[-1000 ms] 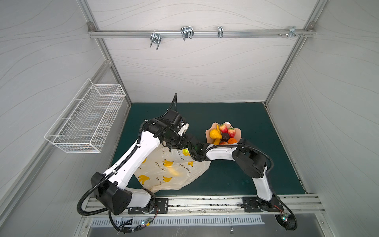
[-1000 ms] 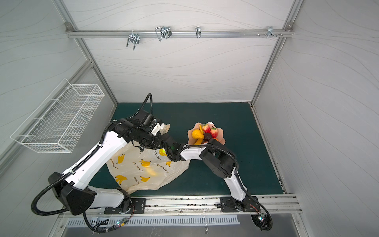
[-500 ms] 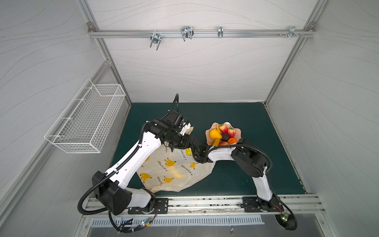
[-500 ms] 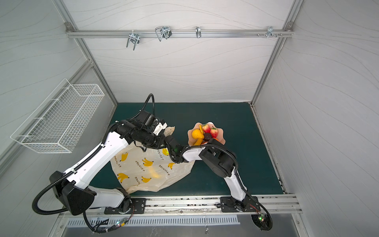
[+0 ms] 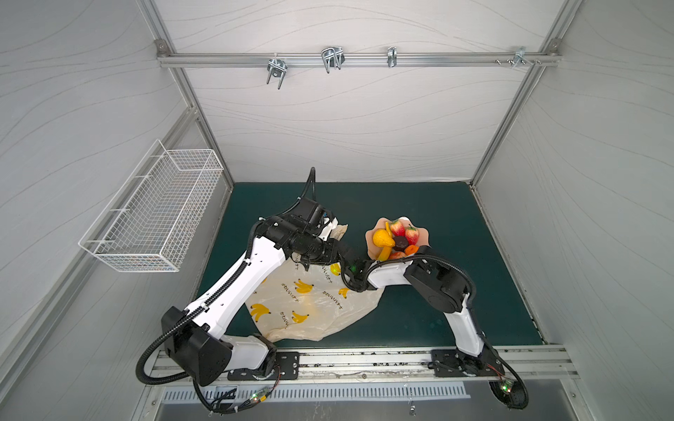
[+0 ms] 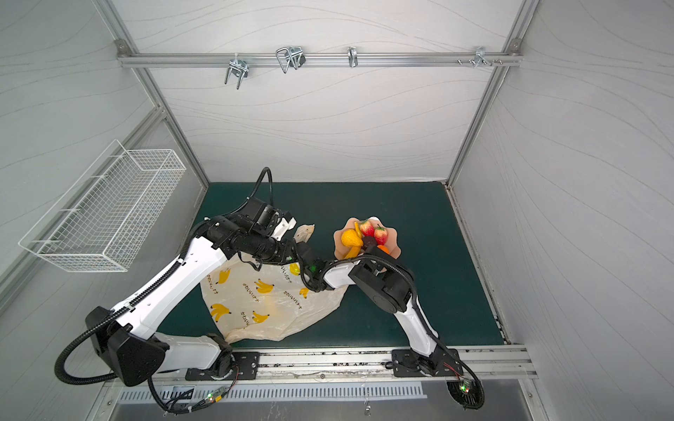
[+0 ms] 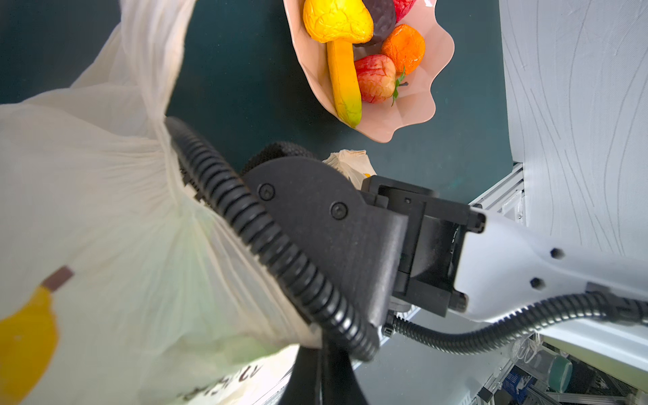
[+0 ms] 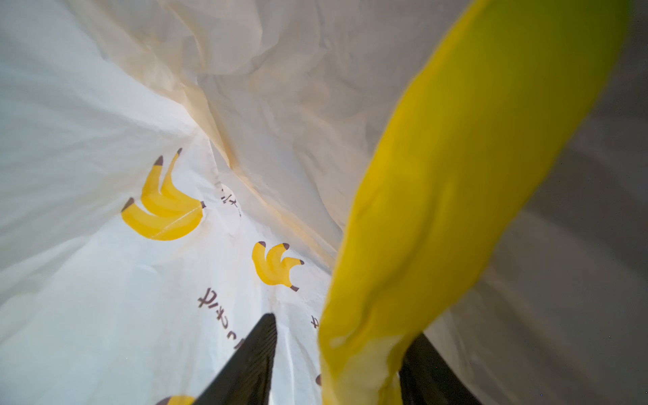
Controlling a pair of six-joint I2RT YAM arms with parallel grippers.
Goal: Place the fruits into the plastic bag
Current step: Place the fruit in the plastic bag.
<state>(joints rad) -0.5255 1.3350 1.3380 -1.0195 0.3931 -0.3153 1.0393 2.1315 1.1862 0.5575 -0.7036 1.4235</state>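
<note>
The cream plastic bag printed with bananas lies on the green mat. My left gripper is shut on the bag's upper edge and holds its mouth up. My right gripper is inside the bag, hidden in both top views. Its jaws stand apart, and a blurred yellow banana rests against one finger. In the pink dish lie another banana, a lemon-like fruit, a strawberry, a small orange and a dark brown piece.
A white wire basket hangs on the left wall. Metal hooks sit on a rail across the back wall. My two wrists cross closely at the bag's mouth, right beside the dish. Walls close in the mat on three sides.
Both wrists have shifted slightly to the right at the bag's mouth, and the bag's lower right corner has spread outward. The fruits in the dish have not moved.
</note>
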